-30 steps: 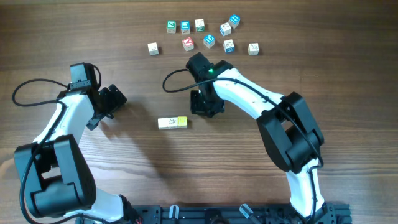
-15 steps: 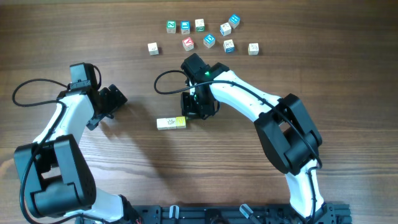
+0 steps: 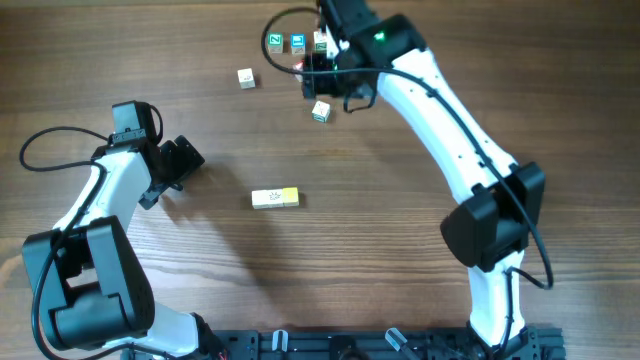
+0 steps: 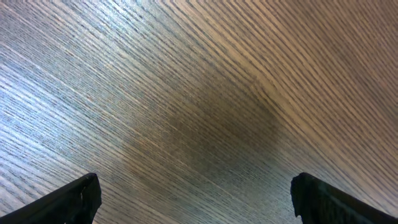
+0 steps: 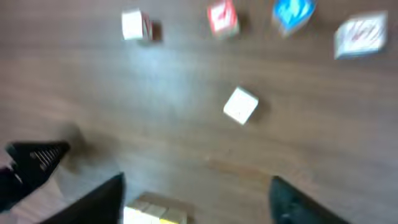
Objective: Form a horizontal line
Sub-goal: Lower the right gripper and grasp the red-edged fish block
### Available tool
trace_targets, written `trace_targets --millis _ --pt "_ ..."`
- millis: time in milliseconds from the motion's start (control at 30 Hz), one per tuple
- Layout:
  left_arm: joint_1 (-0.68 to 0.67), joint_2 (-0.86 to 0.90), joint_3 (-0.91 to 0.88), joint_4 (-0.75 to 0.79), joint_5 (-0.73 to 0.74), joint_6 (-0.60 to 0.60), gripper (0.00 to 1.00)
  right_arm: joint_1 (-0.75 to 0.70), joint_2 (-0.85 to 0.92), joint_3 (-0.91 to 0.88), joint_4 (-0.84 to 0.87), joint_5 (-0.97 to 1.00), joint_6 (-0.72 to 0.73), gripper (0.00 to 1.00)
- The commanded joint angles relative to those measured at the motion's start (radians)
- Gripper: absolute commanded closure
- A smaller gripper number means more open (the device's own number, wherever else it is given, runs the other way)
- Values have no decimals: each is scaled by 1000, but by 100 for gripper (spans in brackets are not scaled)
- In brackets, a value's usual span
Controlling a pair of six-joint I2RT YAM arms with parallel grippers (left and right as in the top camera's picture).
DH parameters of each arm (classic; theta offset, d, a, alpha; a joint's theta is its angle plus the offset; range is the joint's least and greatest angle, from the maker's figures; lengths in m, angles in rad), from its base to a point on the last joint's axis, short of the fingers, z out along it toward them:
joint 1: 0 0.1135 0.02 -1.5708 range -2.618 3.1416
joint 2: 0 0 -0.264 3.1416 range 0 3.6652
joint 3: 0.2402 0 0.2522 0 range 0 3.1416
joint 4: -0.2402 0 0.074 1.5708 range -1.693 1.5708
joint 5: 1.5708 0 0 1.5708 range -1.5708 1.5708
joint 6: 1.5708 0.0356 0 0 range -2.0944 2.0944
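The horizontal line (image 3: 275, 198) is a short row of three touching cubes, two whitish and one yellow, lying mid-table. In the right wrist view it shows blurred at the bottom edge (image 5: 149, 214). My right gripper (image 3: 335, 72) hangs over the loose cubes at the far side, well away from the row. Its jaws are open (image 5: 196, 199) with nothing between them. My left gripper (image 3: 185, 160) rests left of the row, open over bare wood (image 4: 199, 199).
Loose letter cubes lie at the far edge: a whitish one (image 3: 245, 77), a green one (image 3: 275, 42) and a blue one (image 3: 298, 42). A single cube (image 3: 320, 111) sits just below the right gripper, also seen as a pale cube (image 5: 240, 104). The right arm hides other cubes.
The right arm has swung from beside the row up to the far cubes, and its jaws have opened. A single cube now lies below the cluster. The left arm has not moved.
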Motion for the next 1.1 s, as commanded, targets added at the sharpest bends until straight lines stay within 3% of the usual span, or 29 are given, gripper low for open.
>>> trace_targets --millis 0,200,400,567,633,767,900,967,1067 --pt "2 6 10 0 -3 12 0 11 8 -32 76 127 -43 0" --pt "2 6 10 0 -3 12 0 11 53 -192 265 155 87 0" --pt "2 6 10 0 -3 12 0 11 115 -294 418 156 90 2" --pt "2 6 10 0 -3 12 0 11 182 -299 438 183 98 2" --pt "2 6 10 0 -3 12 0 10 185 -299 438 185 98 6" --pt "2 6 10 0 -3 12 0 10 185 -299 432 185 98 28" --pt "2 6 10 0 -3 12 0 10 185 -299 426 185 117 41" --pt "2 6 10 0 -3 12 0 10 185 -299 401 185 172 35" --pt "2 6 10 0 -3 12 0 10 188 -311 382 185 226 33"
